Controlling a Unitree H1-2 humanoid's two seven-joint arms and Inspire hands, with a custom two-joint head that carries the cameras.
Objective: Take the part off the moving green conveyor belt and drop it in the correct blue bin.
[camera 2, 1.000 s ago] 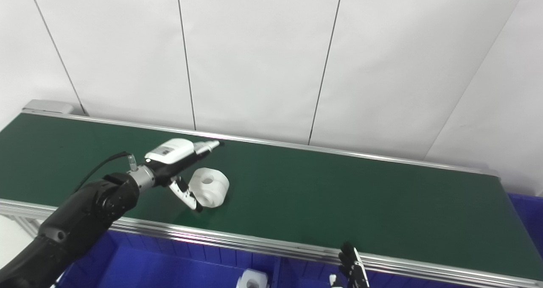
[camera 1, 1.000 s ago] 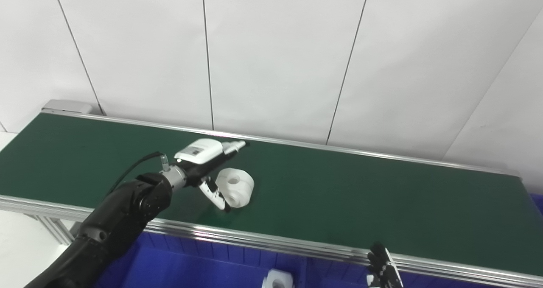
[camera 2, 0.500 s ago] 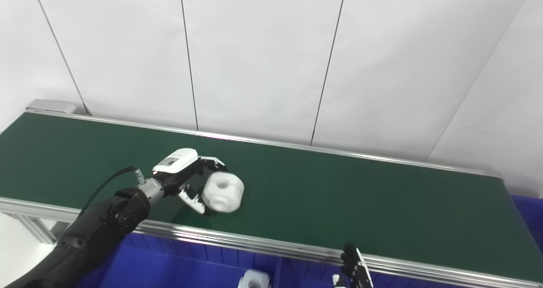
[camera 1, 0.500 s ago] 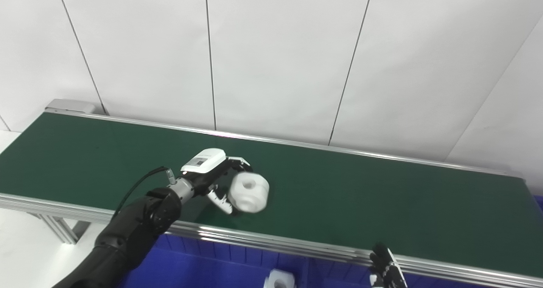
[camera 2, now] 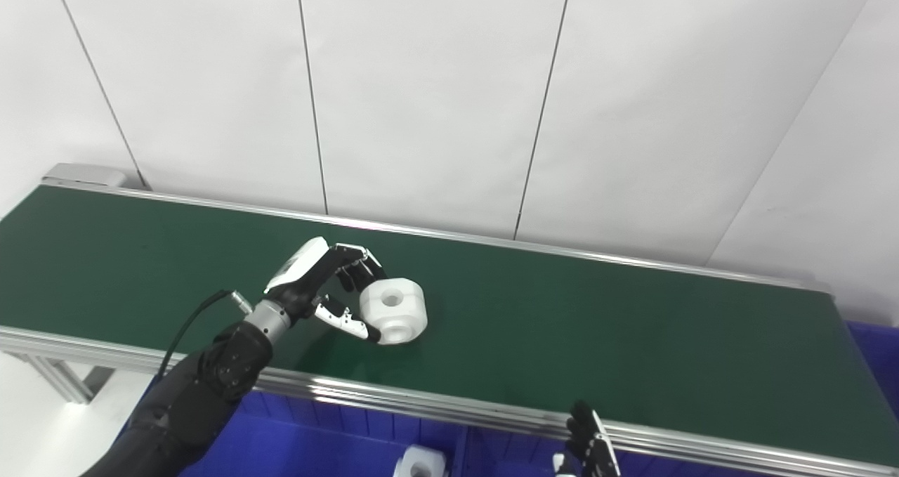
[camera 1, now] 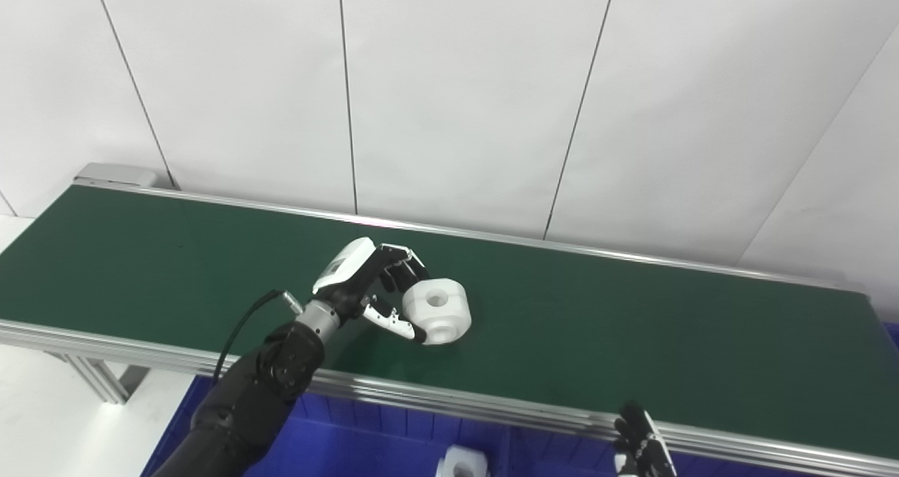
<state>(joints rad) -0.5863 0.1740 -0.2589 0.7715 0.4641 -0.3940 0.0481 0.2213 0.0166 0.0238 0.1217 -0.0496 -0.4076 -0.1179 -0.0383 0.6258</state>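
A white round part [camera 1: 437,311] with a centre hole is held hole-up just above the green conveyor belt [camera 1: 632,336]. My left hand [camera 1: 376,287] is at the part's left side. Its fingers [camera 1: 402,272] curl against the part's back left edge and its thumb [camera 1: 393,322] runs along the front left, so the part is pinched between them. The part has been lifted off the belt. Only the fingertips of my right hand [camera 1: 638,443] show at the bottom edge, below the belt's front rail; their state is unclear.
Blue bins [camera 1: 365,442] stand below the belt's front rail, split by a divider [camera 2: 460,449]. One white part [camera 1: 460,463] lies in a bin at the bottom edge. Another blue bin corner [camera 2: 871,350] shows at the far right. A white panelled wall is behind the belt.
The part has travelled right along the belt and my left hand has followed it. The hand's fingers, straight a second ago, have curled down onto the part. The right hand has stayed put.
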